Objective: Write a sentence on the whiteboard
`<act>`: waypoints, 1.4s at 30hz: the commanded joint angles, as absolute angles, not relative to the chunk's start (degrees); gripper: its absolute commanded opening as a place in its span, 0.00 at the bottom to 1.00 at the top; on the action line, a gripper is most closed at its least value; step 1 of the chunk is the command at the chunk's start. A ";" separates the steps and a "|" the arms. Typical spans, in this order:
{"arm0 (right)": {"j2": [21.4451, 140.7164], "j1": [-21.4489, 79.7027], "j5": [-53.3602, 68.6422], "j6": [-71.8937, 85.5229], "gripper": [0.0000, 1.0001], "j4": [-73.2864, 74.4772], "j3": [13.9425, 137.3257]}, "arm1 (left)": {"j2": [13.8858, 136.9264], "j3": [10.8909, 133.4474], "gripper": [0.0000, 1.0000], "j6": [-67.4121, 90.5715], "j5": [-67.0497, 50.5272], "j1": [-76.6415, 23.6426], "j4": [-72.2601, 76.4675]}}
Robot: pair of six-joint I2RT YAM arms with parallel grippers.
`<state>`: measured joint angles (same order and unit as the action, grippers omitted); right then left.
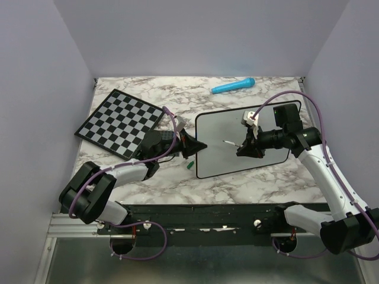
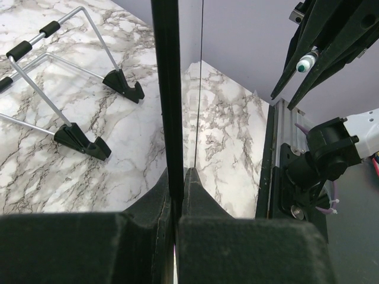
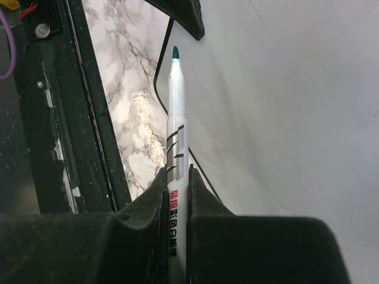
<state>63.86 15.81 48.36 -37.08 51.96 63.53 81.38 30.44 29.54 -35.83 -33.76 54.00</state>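
The whiteboard (image 1: 216,160), white with a thin black frame, lies at centre right. No teal-green sentence shows on it in any view. My left gripper (image 1: 198,146) is shut on its left edge; in the left wrist view the black frame (image 2: 166,89) runs edge-on between the jaws of that gripper (image 2: 177,173). My right gripper (image 1: 244,148) is over the board and shut on a white marker (image 3: 176,136). The marker's teal tip (image 3: 175,53) is uncapped and well clear of the board's surface (image 3: 284,118). The marker also shows in the top view (image 1: 230,143).
A chequered chessboard (image 1: 121,121) lies at the back left. A blue tube-shaped object (image 1: 233,87) lies at the back. A small green cap (image 1: 189,166) sits by the whiteboard's near left corner. A wire stand with black feet (image 2: 80,141) shows beside the board's edge.
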 commanded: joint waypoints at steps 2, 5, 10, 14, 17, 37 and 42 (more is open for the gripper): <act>63.98 16.08 50.36 -37.88 0.01 51.50 63.72 | 80.60 29.62 0.00 23.20 -30.68 -33.75 53.70; 64.25 16.08 50.27 -37.97 0.01 51.50 63.90 | 80.95 29.62 0.00 23.20 -30.67 -34.10 53.61; 64.51 16.00 48.17 -37.79 0.01 51.50 64.25 | 80.95 29.62 0.00 23.12 -30.50 -34.54 53.00; 63.81 15.82 48.60 -37.44 0.01 50.80 63.72 | 80.86 29.36 0.00 23.12 -30.32 -34.80 52.73; 63.81 15.82 48.78 -37.18 0.00 50.45 63.11 | 80.95 29.27 0.00 23.20 -30.23 -34.89 52.65; 63.99 15.56 50.10 -36.12 0.00 48.60 61.26 | 80.77 28.83 0.00 23.73 -29.27 -34.98 52.21; 63.81 15.47 50.19 -36.04 0.00 48.34 60.82 | 81.03 28.83 0.00 23.73 -29.09 -35.07 52.29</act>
<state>64.18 15.75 48.77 -36.49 49.58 61.80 81.10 29.74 29.17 -33.63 -35.03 53.93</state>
